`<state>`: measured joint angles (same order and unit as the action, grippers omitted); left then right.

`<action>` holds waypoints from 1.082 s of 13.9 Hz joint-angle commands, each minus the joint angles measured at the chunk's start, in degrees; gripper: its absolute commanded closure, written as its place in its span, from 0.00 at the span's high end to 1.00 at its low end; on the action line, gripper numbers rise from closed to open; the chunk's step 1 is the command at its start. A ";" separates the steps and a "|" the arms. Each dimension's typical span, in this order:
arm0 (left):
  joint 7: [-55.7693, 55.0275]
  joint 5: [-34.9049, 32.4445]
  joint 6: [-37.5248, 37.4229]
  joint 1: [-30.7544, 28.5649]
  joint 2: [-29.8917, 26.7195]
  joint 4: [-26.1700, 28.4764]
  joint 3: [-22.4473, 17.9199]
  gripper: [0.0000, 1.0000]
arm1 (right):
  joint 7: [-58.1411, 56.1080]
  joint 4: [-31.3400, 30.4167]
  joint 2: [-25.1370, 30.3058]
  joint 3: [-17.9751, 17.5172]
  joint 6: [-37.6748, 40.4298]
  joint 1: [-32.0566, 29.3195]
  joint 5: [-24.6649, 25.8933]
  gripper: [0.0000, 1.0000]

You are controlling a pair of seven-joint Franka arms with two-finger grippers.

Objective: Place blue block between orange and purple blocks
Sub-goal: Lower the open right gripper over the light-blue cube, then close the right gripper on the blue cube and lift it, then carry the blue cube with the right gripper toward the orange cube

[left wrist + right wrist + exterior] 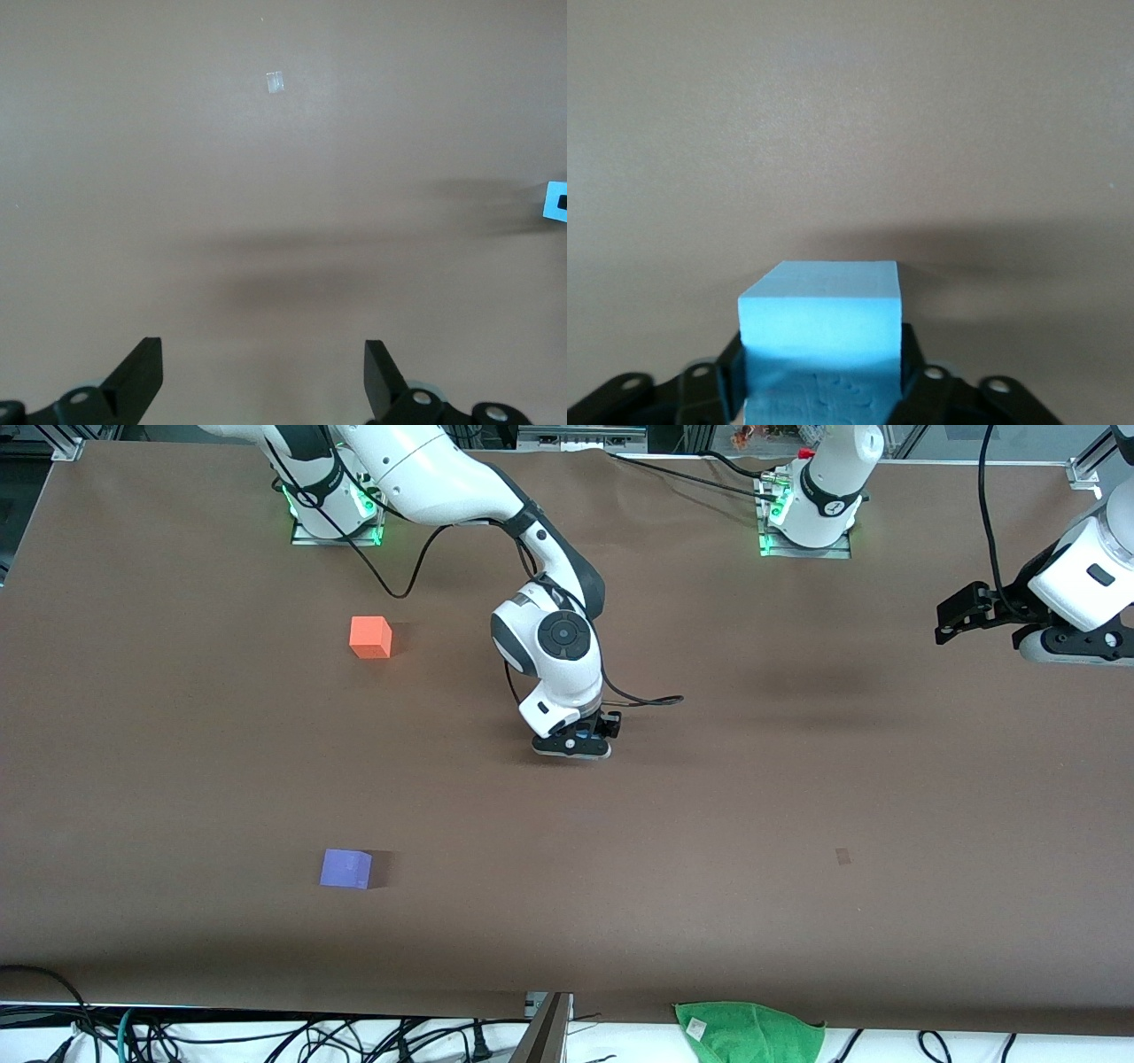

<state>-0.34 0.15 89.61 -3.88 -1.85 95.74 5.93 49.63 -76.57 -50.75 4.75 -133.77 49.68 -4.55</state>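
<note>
Holding the blue block (820, 305) pinched in the right gripper (574, 746), low over mid-table, probably just off the surface. We should carry it level toward the gap between orange block (370, 637) and purple block (345, 868). Left gripper (263, 376) waits, fingers spread, empty. Cubes: matte, plain, sharp-edged.

Blue block (820, 305): hidden in the front view under the right claw (574, 746); the right wrist view shows only its top and one face, its lower part cut off by the picture's edge and both sides covered by the pads. Can't tell if it touches the counter (709, 824).
Left claw (961, 614): the arm's upper part runs off the picture's edge near it in the front view; only the tips show in the left wrist view.
Small pale patch (275, 82) on the counter: too small to identify.
Green cloth (749, 1032): cut off at the counter's near edge.
</note>
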 commanded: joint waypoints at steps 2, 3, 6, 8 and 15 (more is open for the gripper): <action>0.87 -0.24 -1.45 -0.43 0.71 -1.70 0.13 1.00 | -3.12 1.60 -0.23 0.79 0.17 -0.11 2.00 0.06; 0.87 -0.15 -1.45 -0.43 0.71 -1.70 0.13 1.00 | -4.96 1.60 0.55 0.79 0.61 -1.15 1.65 0.06; 0.78 -0.15 -1.45 -0.34 0.71 -1.70 0.13 1.00 | -14.96 0.82 4.59 0.79 8.15 -5.81 1.12 0.05; 0.87 -0.24 -1.45 -0.34 0.71 -1.70 0.22 1.00 | -21.65 -1.63 7.75 2.01 10.62 -8.01 1.12 0.05; 0.78 -0.15 -1.54 -0.16 0.62 -1.78 0.48 1.00 | -48.31 -28.07 25.94 4.04 7.56 -23.55 -7.21 0.05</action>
<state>-0.34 0.15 89.53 -3.95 -1.82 95.70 6.10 5.15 -93.74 -32.11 9.60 -123.50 29.67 -8.64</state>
